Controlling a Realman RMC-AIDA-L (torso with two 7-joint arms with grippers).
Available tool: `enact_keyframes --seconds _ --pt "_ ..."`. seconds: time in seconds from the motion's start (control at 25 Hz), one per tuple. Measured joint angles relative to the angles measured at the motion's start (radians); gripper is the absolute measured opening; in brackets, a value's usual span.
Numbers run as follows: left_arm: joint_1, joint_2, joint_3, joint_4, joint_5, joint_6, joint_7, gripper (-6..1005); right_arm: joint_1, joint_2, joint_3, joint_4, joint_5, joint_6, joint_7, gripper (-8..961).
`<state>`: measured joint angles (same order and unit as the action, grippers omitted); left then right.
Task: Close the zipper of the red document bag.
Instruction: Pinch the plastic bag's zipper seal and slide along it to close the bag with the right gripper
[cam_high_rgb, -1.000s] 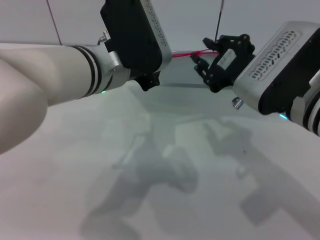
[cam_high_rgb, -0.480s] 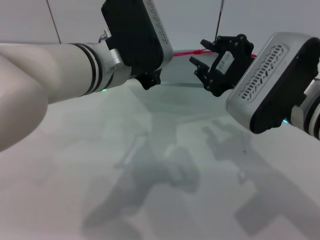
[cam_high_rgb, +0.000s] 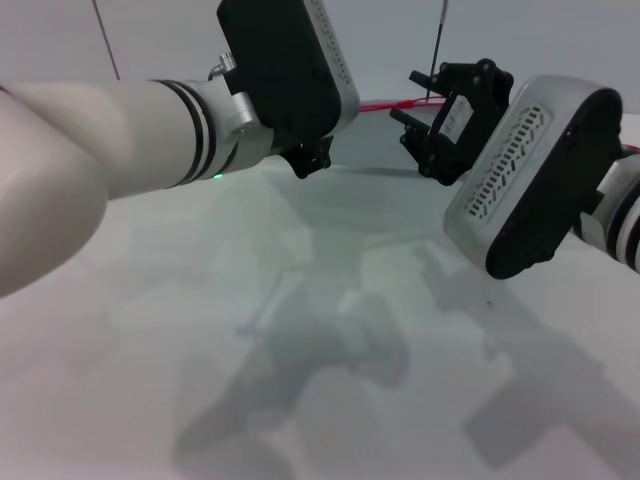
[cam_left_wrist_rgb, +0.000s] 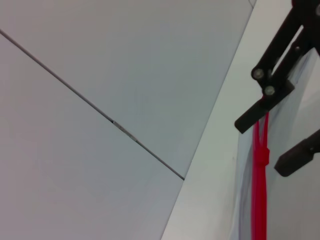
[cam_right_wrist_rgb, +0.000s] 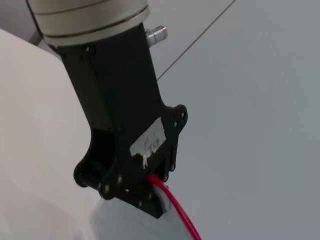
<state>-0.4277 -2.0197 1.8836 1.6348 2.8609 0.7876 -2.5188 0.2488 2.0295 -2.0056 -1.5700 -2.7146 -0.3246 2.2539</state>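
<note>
The zipper (cam_high_rgb: 378, 105) shows as a thin bright red line along the far long edge of the red document bag (cam_high_rgb: 375, 150), a flat translucent pale pouch held up above the far side of the white counter (cam_high_rgb: 300, 330), close to the grey wall (cam_high_rgb: 150, 40). In the head view, only a short run of the red strip is visible, between the 2 arms; the rest of the bag is largely screened by them.

The left wrist view gives the closer look: the zipper (cam_left_wrist_rgb: 260, 190) appears there as 2 red strands meeting at a small knot-like bump, running along the bag's edge (cam_left_wrist_rgb: 295, 200). It also shows the right gripper (cam_left_wrist_rgb: 280, 145) with 1 black finger set at the red strip and the other apart from it, the jaws partly open.

The right wrist view shows what the others hide: the left gripper (cam_right_wrist_rgb: 150, 192) holds the red strip (cam_right_wrist_rgb: 175, 207) at the bag's corner, its jaws closed on it. A white label on that gripper's black body carries writing too small to read.

From the head camera, the left gripper (cam_high_rgb: 310, 160) sits well above the counter at the bag's left end, while the right gripper (cam_high_rgb: 425, 135) hovers near the strip to the right.
</note>
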Motion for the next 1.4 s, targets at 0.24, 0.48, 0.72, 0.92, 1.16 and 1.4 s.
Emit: enact_keyframes --seconds 0.24,0.48,0.72,0.92,1.16,1.4 --pt "-0.013 0.001 0.0 0.001 0.0 0.009 0.0 119 0.009 0.001 -0.014 0.005 -0.058 -0.006 0.001 333" --pt "-0.016 0.0 0.0 0.001 0.0 0.009 0.0 124 0.03 0.001 -0.025 0.021 -0.07 -0.035 0.003 332" --pt "-0.016 -0.003 0.002 0.01 0.003 0.009 0.0 128 0.045 0.002 -0.02 0.034 -0.07 -0.036 0.011 332" --pt "-0.016 -0.003 0.003 0.011 0.004 0.009 0.0 133 0.055 0.003 -0.006 0.036 -0.07 -0.036 0.06 331" --pt "-0.016 -0.003 0.005 0.011 0.008 0.008 0.0 138 0.056 0.004 0.005 0.036 -0.07 -0.036 0.086 233" --pt "-0.016 -0.002 0.004 0.013 0.008 0.008 0.0 142 0.056 0.003 0.006 0.036 -0.07 -0.037 0.093 120"
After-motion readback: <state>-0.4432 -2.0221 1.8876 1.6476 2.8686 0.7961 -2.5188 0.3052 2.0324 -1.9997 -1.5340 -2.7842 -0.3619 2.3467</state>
